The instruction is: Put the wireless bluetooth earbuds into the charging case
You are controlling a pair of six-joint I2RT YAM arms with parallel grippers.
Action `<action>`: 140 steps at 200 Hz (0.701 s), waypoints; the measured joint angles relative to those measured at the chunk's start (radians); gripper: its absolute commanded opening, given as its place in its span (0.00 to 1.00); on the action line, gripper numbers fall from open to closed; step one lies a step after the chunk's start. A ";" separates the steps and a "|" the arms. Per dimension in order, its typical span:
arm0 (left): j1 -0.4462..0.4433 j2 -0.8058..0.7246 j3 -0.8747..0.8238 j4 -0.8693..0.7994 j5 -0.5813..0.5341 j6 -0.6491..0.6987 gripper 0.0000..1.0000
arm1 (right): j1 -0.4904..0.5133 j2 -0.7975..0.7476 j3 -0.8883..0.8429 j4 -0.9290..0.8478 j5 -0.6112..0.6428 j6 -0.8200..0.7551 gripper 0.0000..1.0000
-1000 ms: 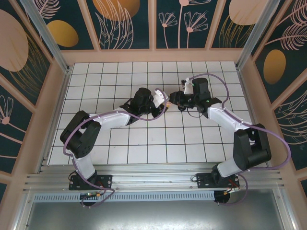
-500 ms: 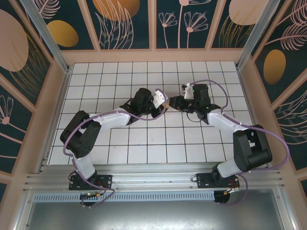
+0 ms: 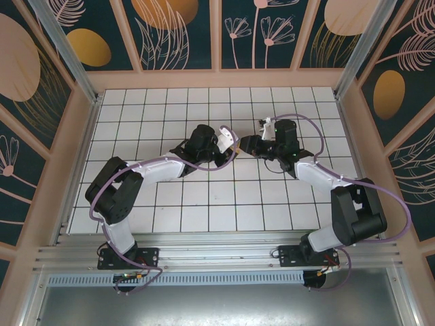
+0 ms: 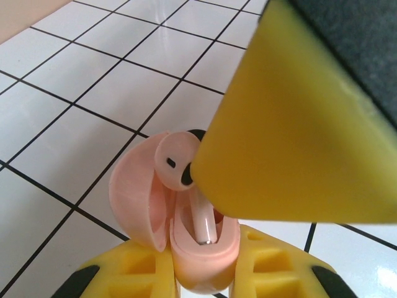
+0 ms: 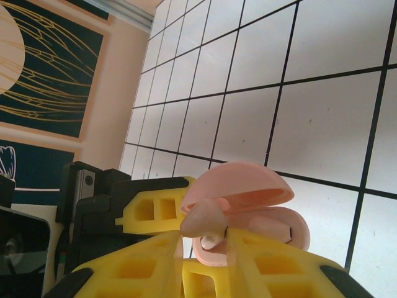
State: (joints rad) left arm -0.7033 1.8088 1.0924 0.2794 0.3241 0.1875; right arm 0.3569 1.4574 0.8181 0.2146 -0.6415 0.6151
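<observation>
Left fingers (image 4: 133, 273) clamp open pink case (image 4: 133, 192), right fingers (image 5: 142, 261) grip earbud (image 5: 200, 218), stem inside case

1. The charging case (image 4: 200, 264) was a small, rounded shell of glossy pale pink. It stood open, with its lid swung back to one side like a clam's top half and its hollow base facing up.
2. The pale pink earbud (image 4: 174, 155) stood in the case's open mouth, just beside the inner face of the lid. Its bulbous head, with a dark oval opening, rose above the case's rim. Its short stem pointed down into the case's hollow, showing a silvery tip, and it was not yet fully seated.
</observation>
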 measured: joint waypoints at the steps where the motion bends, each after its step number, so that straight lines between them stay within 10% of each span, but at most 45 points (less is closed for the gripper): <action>1: 0.000 0.000 0.000 0.000 0.000 0.000 0.05 | 0.000 0.000 0.000 0.000 0.000 0.002 0.26; 140: 0.000 0.000 0.015 -0.031 0.000 0.011 0.05 | -0.002 0.032 0.000 0.029 0.000 0.014 0.18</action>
State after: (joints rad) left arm -0.7033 1.8088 1.1072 0.2485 0.3237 0.1989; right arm 0.3550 1.4895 0.8185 0.2440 -0.6418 0.6296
